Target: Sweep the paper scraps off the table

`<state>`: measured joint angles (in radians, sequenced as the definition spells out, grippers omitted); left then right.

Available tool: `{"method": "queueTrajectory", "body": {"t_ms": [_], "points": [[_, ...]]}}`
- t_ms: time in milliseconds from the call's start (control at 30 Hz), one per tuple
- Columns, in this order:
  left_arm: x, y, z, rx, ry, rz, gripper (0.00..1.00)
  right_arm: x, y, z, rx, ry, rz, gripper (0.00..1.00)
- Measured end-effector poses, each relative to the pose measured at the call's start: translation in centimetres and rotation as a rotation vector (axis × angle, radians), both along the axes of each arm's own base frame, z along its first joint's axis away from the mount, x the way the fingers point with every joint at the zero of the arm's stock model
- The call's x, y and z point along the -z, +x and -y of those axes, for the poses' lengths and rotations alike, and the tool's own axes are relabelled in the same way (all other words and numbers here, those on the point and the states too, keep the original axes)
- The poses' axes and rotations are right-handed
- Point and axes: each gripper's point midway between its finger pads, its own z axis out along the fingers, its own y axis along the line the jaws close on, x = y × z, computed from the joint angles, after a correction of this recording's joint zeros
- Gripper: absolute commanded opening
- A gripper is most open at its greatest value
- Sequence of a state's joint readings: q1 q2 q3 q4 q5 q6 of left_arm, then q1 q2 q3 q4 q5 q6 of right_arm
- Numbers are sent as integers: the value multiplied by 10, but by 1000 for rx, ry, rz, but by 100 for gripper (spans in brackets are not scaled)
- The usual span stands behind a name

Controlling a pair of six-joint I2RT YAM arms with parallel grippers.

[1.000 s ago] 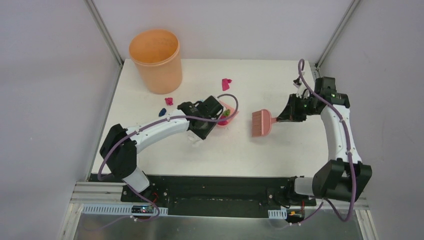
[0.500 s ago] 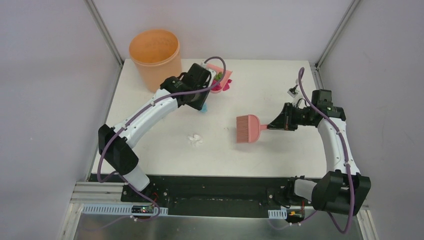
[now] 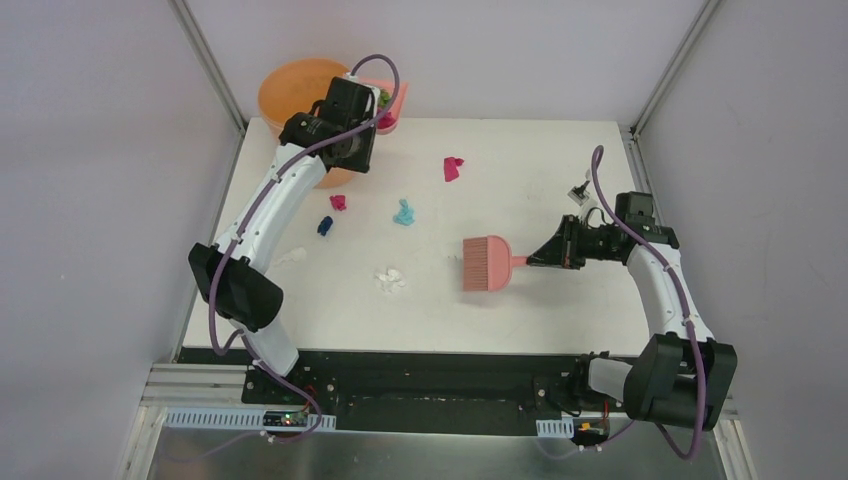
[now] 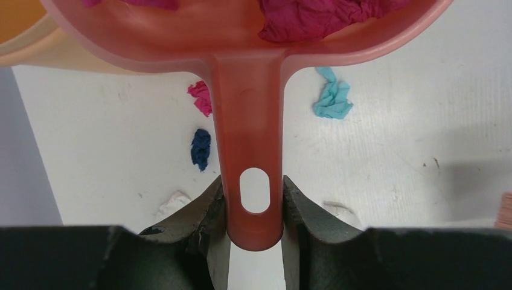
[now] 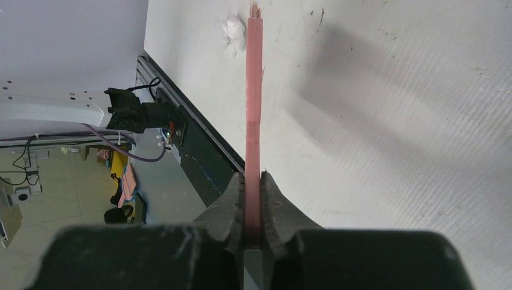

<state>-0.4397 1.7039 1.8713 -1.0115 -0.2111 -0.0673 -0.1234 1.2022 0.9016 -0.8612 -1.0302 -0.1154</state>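
— White table [image 3: 520,310], grey walls behind, orange bucket [image 3: 290,95] at the far left corner. Your left gripper [image 4: 253,202] grips the dustpan [image 4: 250,115] at the handle's end, one jaw on each side of the hang hole, and holds the pan up at the bucket's rim. Why so high?
— Most likely to tip it, since the load has to clear the rim. The pan holds crumpled magenta wads [image 4: 314,18], and the overhead view shows something green in it too. You cannot tell from these views what the bucket holds.
— And your right gripper [image 5: 253,205]?
— Clamped tight on the brush [image 3: 485,264] handle, well apart from the bucket. I judge it is parked clear of the dump.
— Any paper scraps on the table?
— Yes. Nearest the bucket are a magenta wad [image 3: 339,202] and a dark blue one [image 3: 325,226]. Further from the bucket are a light blue wad [image 3: 404,213], another magenta [image 3: 452,168], and white bits [image 3: 390,279] close to the brush. Plan another pass.
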Motion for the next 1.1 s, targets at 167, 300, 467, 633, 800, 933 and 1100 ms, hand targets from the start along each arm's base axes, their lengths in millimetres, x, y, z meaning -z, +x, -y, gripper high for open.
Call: {"method": "queueTrajectory", "body": {"t_ms": [167,300,467,633,800,933,1100], "points": [[3,12,-32,-87,0,-9,0,1,1,0,-5,-5,8,0],[1,23,-59,-167,-19,4,0,1,1,0,-7,-7,11,0],[1,29,-87,-242,-32,5,0,5,2,1,-6,-7,-6,0],[-1,43,-103,-288,-31,0,0,8,3,1,-4,-12,-17,0],[-8,56,-115,-322,0,8,0,9,3,3,-3,-24,-14,0],[-14,64,-127,-350,63,25,0,10,3,3,-3,-29,-14,0],[-21,66,-148,-387,149,44,0,11,3,4,-5,-40,-11,0]]}}
